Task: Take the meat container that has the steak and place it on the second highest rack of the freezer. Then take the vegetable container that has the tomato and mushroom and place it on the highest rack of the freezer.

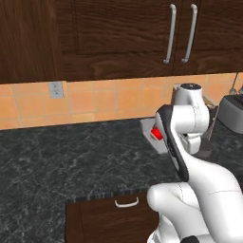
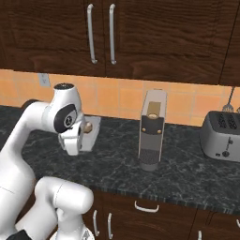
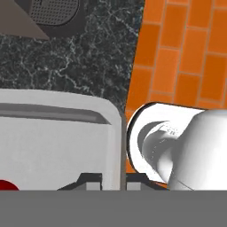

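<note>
A white robot arm reaches over a dark speckled stone desk point(image 1: 71, 152) in a rendered kitchen, with dark wooden cabinets point(image 1: 118, 33) above and an orange tiled wall point(image 1: 104, 102) behind.

From the left base view, a pale grey tray point(image 1: 148, 128) is held up above the desk near the tiled wall, mostly hidden behind the arm. A small bright red tomato point(image 1: 156, 134) shows in it, just beside the arm's dark joint. From the right base view, the same tray is held above the desk by the arm's wrist, and a small brownish-tan mushroom point(image 2: 87, 127) rests around its middle, touching or almost touching the wrist.

In the hand view, the hand point(image 3: 112, 181) sits at the tray's raised side wall — its two dark tips stand close together, one on each side of that thin wall, pinching the tray's edge. A sliver of the red tomato shows in the tray's lower corner there.

Further along the desk to the right stand a tall slim coffee machine point(image 2: 151, 136) and, well apart from it, a grey toaster point(image 2: 223, 136). A white wall socket point(image 1: 56, 89) is set in the tiles on the left. Below the desk edge, a wooden drawer front carries a small pale handle point(image 1: 126, 204).
</note>
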Available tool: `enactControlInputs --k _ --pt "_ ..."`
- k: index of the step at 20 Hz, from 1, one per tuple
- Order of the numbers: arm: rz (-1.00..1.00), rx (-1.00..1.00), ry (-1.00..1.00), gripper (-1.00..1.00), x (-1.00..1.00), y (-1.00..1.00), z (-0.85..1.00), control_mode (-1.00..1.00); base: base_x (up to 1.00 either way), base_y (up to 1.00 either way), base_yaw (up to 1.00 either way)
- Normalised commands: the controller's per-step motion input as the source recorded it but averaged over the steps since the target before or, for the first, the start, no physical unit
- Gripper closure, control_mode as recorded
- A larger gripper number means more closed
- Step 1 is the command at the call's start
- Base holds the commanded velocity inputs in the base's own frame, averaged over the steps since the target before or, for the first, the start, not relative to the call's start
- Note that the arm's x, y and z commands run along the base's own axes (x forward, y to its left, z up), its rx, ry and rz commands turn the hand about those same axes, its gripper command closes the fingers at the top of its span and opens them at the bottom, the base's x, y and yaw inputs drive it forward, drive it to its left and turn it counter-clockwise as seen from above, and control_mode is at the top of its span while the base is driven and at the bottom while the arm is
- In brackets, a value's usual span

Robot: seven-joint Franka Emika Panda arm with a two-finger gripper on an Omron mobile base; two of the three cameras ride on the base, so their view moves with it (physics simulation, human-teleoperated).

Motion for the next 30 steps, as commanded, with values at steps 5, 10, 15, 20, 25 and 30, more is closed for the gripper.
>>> enactControlInputs --k 5,10,15,20,25,30 --pt "-0.04 0.00 0.00 1.00 -0.43 -0.01 0.51 -1.00 0.00 0.00 0.00" --pt "-0.04 0.00 0.00 1.00 -0.11 -0.10 0.30 -1.00 0.00 0.00 0.00" --pt "0.00 0.00 0.00 1.00 -0.13 -0.04 0.07 1.00 -0.27 -0.19 0.00" --pt "0.00 0.00 0.00 1.00 0.00 0.00 0.00 1.00 -0.74 -0.91 -0.34" --pt "0.00 0.00 0.00 1.00 0.00 0.00 0.00 1.00 -0.02 -0.45 -0.82" --pt "0.00 0.00 0.00 1.00 0.00 0.00 0.00 1.00 0.00 -0.09 -0.93"
